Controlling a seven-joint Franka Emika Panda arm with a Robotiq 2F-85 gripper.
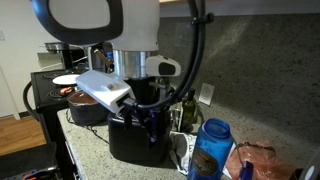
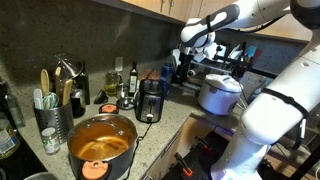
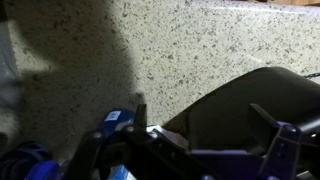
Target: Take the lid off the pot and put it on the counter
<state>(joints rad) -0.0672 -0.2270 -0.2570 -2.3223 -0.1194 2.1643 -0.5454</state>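
The dark pot with an orange-red inside stands on the granite counter at the near left; it also shows in an exterior view behind the arm. I cannot make out for certain whether the see-through lid lies on it; the rim shines and a small round spot shows near the front. My gripper hangs far from the pot, above the granite counter beyond the toaster. It shows in an exterior view over the toaster. In the wrist view the jaws are spread wide with nothing between them.
A black toaster stands between pot and gripper. A blue bottle, dark bottles, a utensil holder and a white cooker crowd the counter.
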